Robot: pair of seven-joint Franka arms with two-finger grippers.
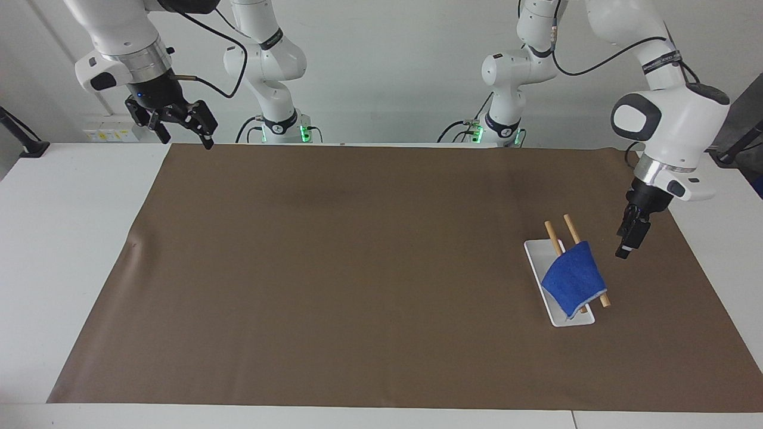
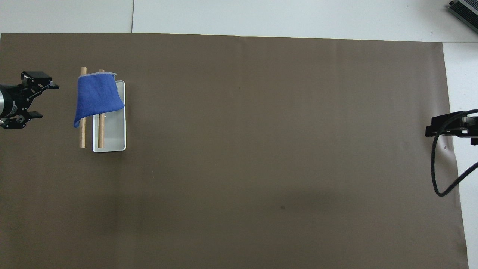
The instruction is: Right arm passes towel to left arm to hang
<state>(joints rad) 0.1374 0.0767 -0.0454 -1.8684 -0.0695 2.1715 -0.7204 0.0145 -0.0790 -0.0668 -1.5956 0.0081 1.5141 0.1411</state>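
Note:
The blue towel (image 1: 573,277) hangs draped over two wooden rods (image 1: 571,229) of a small rack with a white base (image 1: 536,253), toward the left arm's end of the table. It also shows in the overhead view (image 2: 98,98). My left gripper (image 1: 629,241) is open and empty, up in the air beside the rack and apart from the towel; it also shows in the overhead view (image 2: 42,100). My right gripper (image 1: 183,136), with its blue wrist light, is open and empty, and waits high over the mat's edge at the right arm's end.
A brown mat (image 1: 357,268) covers most of the white table. The rack's rods (image 2: 83,134) stick out past the towel on the side nearer to the robots. The right arm's black cable (image 2: 435,168) loops over the mat's edge.

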